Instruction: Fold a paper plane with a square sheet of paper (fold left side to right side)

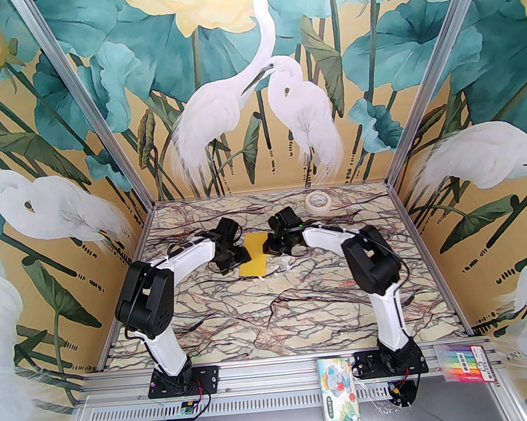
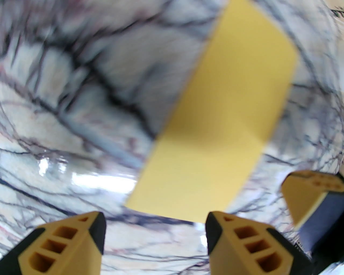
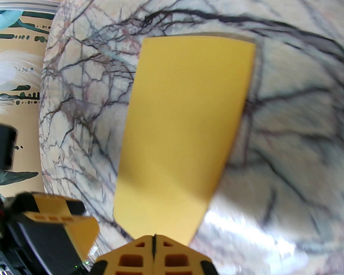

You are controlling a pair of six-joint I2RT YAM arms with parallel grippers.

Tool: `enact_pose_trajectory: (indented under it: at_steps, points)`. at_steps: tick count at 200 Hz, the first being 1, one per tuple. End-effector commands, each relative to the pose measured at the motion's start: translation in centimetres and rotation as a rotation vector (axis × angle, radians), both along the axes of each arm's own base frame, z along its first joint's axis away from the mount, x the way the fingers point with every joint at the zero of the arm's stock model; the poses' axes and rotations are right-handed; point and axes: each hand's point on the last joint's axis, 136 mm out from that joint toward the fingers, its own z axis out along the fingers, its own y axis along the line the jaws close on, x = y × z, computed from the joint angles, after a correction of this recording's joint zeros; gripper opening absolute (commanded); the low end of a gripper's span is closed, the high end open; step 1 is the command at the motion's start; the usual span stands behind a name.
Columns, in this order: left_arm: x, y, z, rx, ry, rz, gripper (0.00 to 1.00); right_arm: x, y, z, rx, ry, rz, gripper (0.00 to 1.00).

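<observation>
The square sheet of paper [image 1: 254,256] is bright yellow and lies flat on the marble table as a narrow rectangle, about half as wide as it is long. No paper plane is in view. My left gripper [image 1: 235,258] hovers at the sheet's left side, open and empty. In the left wrist view its gripper [image 2: 154,217] stands just short of the sheet [image 2: 215,120]. My right gripper [image 1: 272,247] is at the sheet's right side. In the right wrist view it [image 3: 154,236] is shut, tips at the edge of the sheet [image 3: 182,129]. Whether they pinch the paper I cannot tell.
A cream tape roll [image 1: 317,201] stands at the back of the table. Small white scraps [image 1: 286,264] lie just right of the sheet. A tissue pack [image 1: 339,388] and a marker set [image 1: 466,356] rest on the front rail.
</observation>
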Motion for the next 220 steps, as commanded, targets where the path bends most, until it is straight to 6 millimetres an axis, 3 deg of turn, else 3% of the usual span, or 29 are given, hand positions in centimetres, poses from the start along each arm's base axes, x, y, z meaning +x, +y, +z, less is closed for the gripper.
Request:
enact_pose_trajectory:
  at_steps: [1,70,106,220]
  points:
    - [0.6,-1.1,-0.1,-0.083,-0.026,0.012,0.65,0.3,0.3,-1.3,-0.018,0.044,0.003,0.0]
    - [0.5,-2.7,-2.0,-0.173,0.015,0.013,0.64,-0.3,-1.0,-5.1,-0.123,0.095,0.012,0.0]
    - [1.4,-4.6,-0.9,-0.286,-0.045,-0.022,0.62,-0.5,-1.2,-5.3,-0.13,0.096,0.015,0.0]
    - [4.7,-5.7,2.3,-0.303,-0.277,-0.162,0.62,-0.9,-1.2,-5.7,-0.128,0.112,0.019,0.0]
